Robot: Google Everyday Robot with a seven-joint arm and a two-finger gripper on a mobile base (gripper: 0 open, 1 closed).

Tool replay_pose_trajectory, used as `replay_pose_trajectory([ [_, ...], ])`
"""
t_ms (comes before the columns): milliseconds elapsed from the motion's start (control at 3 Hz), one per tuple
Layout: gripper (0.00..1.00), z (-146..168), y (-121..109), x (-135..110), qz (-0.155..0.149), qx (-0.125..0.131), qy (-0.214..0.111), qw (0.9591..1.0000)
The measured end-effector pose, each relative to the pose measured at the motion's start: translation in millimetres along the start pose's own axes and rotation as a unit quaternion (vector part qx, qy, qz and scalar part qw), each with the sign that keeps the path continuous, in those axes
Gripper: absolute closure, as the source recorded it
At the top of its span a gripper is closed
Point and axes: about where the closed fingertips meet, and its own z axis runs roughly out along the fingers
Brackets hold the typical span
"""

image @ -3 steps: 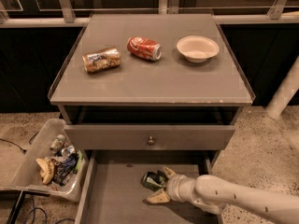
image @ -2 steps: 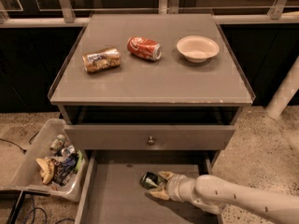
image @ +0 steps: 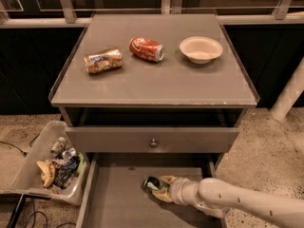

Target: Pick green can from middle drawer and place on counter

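The green can lies on its side on the floor of the open middle drawer, near the drawer's middle. My gripper reaches in from the right on its white arm, and its tan fingers stand on either side of the can's right end, one behind it and one in front. The can rests on the drawer floor. The counter is the wide grey cabinet top above, with a thin raised rim.
On the counter lie a gold-brown can, a red cola can and a white bowl. A closed drawer front with a small knob overhangs the open drawer. A clear bin of rubbish stands on the floor at left.
My gripper has hardly moved but has nearly closed, and its fingers now stand around the can's right end. The can has hardly moved.
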Motion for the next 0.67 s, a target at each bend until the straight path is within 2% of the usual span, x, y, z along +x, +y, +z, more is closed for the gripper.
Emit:
replay_pose_trajectory([
  [333,1.00,0.0,0.0,0.0,0.000,0.000,0.000,1.0000],
  [667,1.00,-11.0,-0.3,-2.4,0.004,-0.008,-0.011,0.9999],
])
